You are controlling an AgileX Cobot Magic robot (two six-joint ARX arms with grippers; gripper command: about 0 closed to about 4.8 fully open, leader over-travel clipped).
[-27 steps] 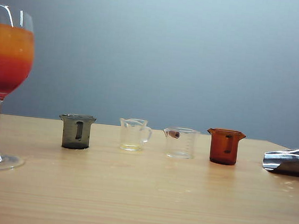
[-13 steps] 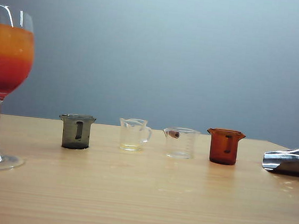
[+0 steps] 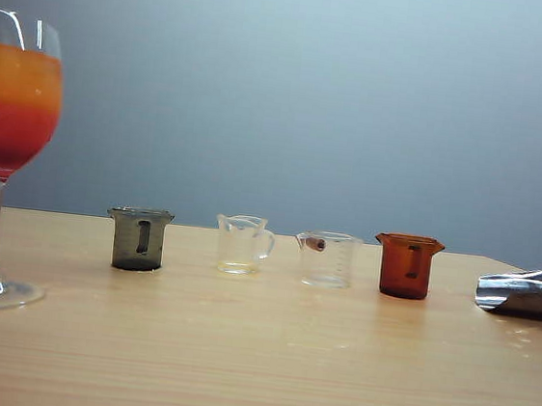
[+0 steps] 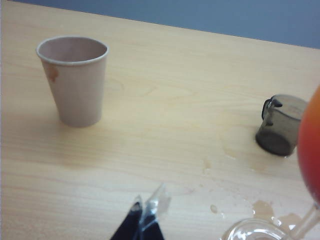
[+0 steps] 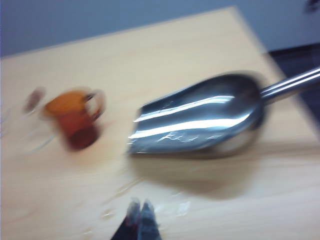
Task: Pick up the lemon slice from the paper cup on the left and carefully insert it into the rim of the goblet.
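Note:
The goblet (image 3: 15, 99), a tall stemmed glass with an orange-over-red drink, stands at the far left of the exterior view. Its bowl (image 4: 311, 145) and its foot (image 4: 250, 232) show at the edge of the left wrist view. The paper cup (image 4: 75, 80) stands upright on the table, and what shows of its inside looks empty. I cannot make out the lemon slice. My left gripper (image 4: 147, 202) is shut on something thin and clear, above the table between cup and goblet. My right gripper (image 5: 141, 201) is shut and blurred, near a metal scoop (image 5: 200, 117). Neither gripper appears in the exterior view.
Small handled cups stand in a row: a dark grey one (image 3: 138, 239), two clear ones (image 3: 242, 245) (image 3: 326, 259) and an amber one (image 3: 407, 266). The scoop (image 3: 528, 291) lies at the right edge. Wet spots (image 4: 265, 207) mark the table by the goblet's foot.

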